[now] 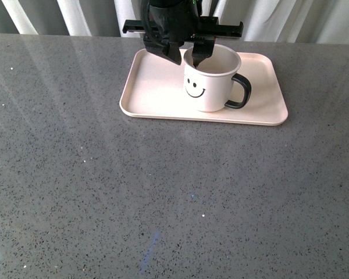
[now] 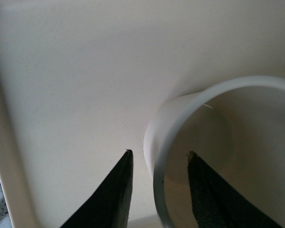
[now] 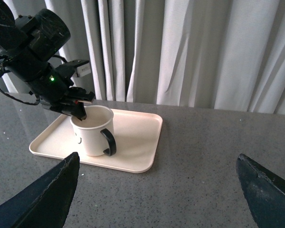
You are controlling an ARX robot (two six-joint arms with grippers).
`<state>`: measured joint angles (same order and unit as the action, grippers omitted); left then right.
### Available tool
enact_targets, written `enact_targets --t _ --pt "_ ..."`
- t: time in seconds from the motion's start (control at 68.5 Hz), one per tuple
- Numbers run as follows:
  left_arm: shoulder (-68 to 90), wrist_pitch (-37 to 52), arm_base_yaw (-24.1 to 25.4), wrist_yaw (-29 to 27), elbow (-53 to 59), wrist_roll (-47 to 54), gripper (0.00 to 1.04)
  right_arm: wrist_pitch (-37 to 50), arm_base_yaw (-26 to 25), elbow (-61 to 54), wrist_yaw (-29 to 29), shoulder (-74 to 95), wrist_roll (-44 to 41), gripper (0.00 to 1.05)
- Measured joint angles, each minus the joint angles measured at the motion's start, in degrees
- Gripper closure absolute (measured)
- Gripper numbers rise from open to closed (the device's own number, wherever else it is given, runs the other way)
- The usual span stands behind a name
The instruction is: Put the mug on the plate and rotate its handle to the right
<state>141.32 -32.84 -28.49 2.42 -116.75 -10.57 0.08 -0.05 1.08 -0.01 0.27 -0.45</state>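
- Across the grey table (image 1: 75,192), open room nearside.
- By its far edge, the plate (image 1: 151,87), left part free.
- Upright on it, the mug (image 1: 209,87), handle (image 1: 242,92) rightward.
- Straddling its rim, the left gripper (image 2: 159,152), slightly parted — arm cut off.
- Spread wide and empty, the right gripper (image 3: 156,156).

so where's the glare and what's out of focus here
Front view: pale streaks of reflected light glare across the table, the mug is sharp. Left wrist view: the mug's rim, close to the lens, is soft, lighting flat. Right wrist view: the right gripper shows as two dark blurred shapes up front, while the plate behind is crisp.
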Motion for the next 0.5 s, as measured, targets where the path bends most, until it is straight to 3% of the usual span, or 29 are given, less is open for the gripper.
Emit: enact_targets --t 0.292,0.424,0.467,0.482,0.497 --pt "-10.5 5.9 0.5 0.6 9.1 0.5 0.08 0.0 0.0 0.0 0.0 0.0 0.0 0.09" --pt "-17.3 12.5 1.4 1.7 15.0 0.7 0.09 0.0 0.0 0.0 0.0 0.0 0.0 0.09" --pt "-19.5 20.1 1.4 -3.8 19.3 2.5 0.13 0.0 0.0 0.0 0.0 0.0 0.0 0.09" --pt "-21.5 29.2 1.4 -10.7 24.2 3.9 0.19 0.0 0.0 0.0 0.0 0.0 0.0 0.09" --pt "-23.0 35.4 1.5 -13.9 27.9 5.0 0.22 0.0 0.0 0.0 0.0 0.0 0.0 0.09"
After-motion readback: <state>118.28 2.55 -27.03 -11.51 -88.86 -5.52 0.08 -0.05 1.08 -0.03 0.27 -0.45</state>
